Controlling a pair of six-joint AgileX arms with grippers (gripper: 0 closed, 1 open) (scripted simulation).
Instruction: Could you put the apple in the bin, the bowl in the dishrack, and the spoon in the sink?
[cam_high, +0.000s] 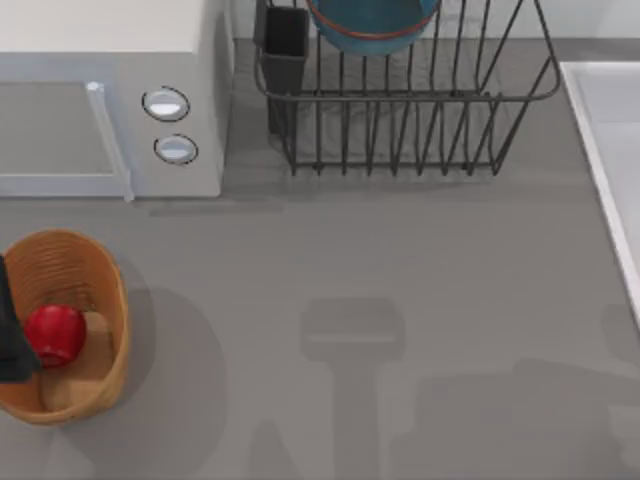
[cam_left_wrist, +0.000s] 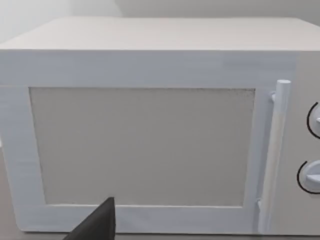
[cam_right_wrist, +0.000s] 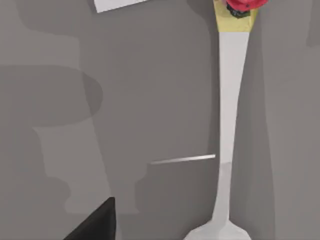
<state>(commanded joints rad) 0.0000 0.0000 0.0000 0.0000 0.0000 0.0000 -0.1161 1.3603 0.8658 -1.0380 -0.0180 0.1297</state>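
The red apple (cam_high: 55, 334) lies inside the wicker bin (cam_high: 95, 270) at the table's lower left. A dark part of my left gripper (cam_high: 12, 335) overlaps the bin's left side, right beside the apple. The left wrist view looks at the microwave front, with one dark fingertip (cam_left_wrist: 100, 225) at its edge. The blue bowl (cam_high: 372, 25) sits in the wire dishrack (cam_high: 400, 110) at the back. The sink (cam_high: 600, 130) runs along the right edge. In the right wrist view the spoon (cam_right_wrist: 231, 100), white-handled with a red and yellow end, stretches over the grey table beside one dark fingertip (cam_right_wrist: 97, 225).
A white microwave (cam_high: 110, 100) with two round knobs stands at the back left, close to the dishrack's black utensil cup (cam_high: 284, 45). Arm shadows fall across the grey table's middle and lower right. A white corner (cam_right_wrist: 120, 4) shows in the right wrist view.
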